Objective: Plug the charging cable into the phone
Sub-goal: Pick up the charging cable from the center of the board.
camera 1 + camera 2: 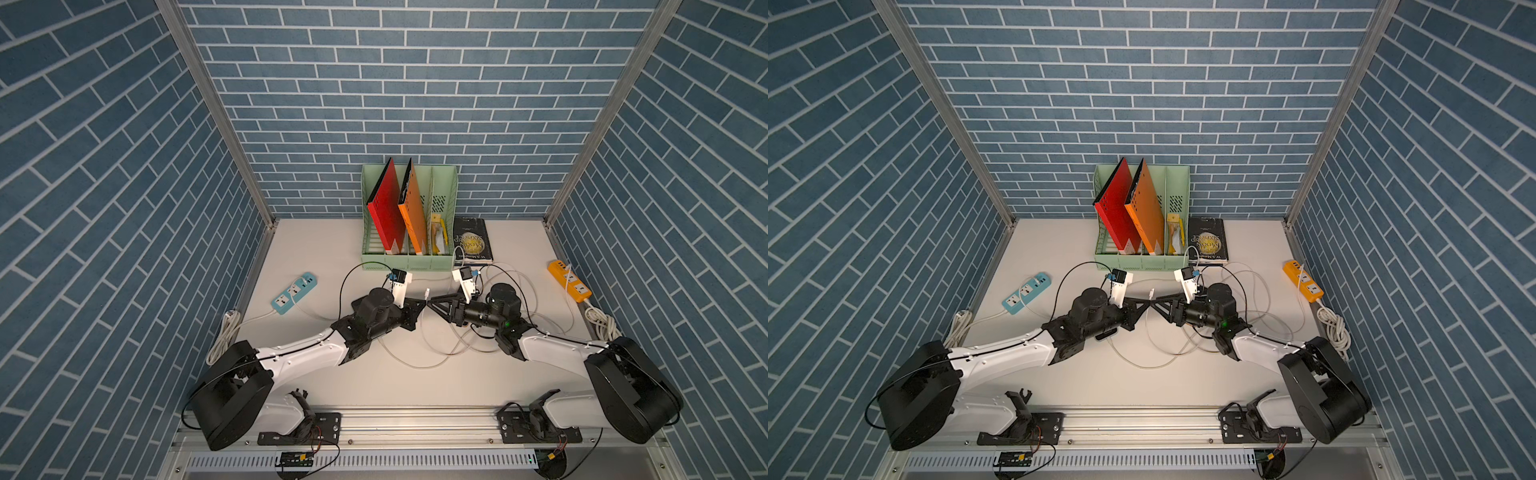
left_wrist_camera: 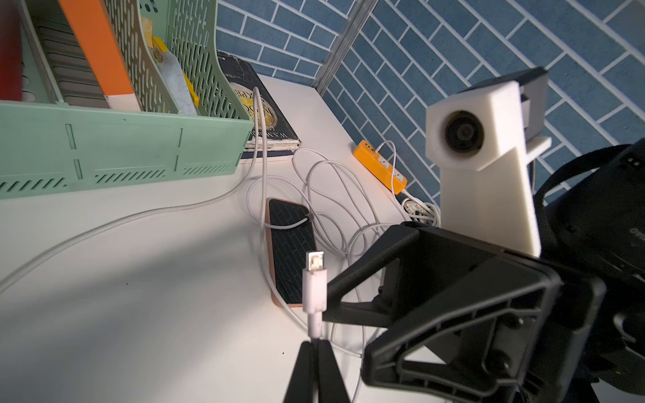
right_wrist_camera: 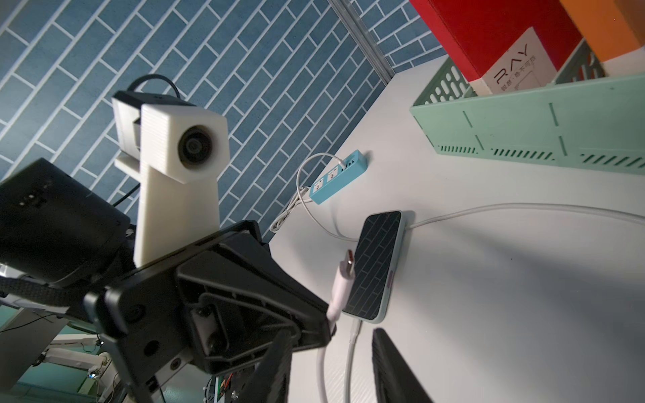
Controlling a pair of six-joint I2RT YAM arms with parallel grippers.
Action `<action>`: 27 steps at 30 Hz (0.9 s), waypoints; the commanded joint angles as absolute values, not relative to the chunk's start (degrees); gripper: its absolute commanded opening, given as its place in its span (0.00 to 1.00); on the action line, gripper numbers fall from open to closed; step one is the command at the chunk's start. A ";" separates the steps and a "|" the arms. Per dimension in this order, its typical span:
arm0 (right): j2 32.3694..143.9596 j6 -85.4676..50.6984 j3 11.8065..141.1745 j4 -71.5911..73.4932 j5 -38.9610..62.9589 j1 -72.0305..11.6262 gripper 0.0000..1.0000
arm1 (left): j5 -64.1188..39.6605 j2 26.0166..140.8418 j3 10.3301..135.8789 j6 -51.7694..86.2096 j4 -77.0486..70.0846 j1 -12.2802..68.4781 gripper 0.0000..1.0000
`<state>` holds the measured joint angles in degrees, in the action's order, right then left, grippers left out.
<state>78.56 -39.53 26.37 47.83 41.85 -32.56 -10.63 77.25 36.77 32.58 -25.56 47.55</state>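
Mid-surface, just below the hands, the phone (image 2: 289, 251) lies flat, screen up, apparently with nothing plugged in yet. Above it the left hand (image 2: 316, 343) clenches the cable (image 2: 315, 322) just behind its plug (image 2: 315, 279). The right hand (image 3: 330, 331) hangs alongside, jaws apart, grasping nothing. Aligning and inserting remain.

In both top views the file rack (image 1: 409, 261) stands centre frame, the book (image 1: 471, 241) just right of it; power strip (image 1: 294, 292) left, other power strip (image 1: 568, 286) right. A cable (image 2: 287, 225) lies across the phone (image 2: 286, 251).

Two phones (image 2: 286, 251) (image 3: 378, 261), two power strips (image 1: 294, 292) (image 1: 569, 280) (corded)
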 commanded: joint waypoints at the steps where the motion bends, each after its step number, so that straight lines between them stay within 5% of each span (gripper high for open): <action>1: 80.11 -42.14 28.37 52.70 42.89 -33.12 0.39 | -11.21 77.43 35.96 32.29 -26.81 47.91 0.00; 27: 86.68 -45.24 29.20 56.25 42.37 -33.92 0.04 | -11.69 76.68 34.20 32.03 -28.40 47.92 0.00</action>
<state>85.84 -45.08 28.38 54.72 42.04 -33.69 -11.40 77.25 34.72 32.56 -26.85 47.66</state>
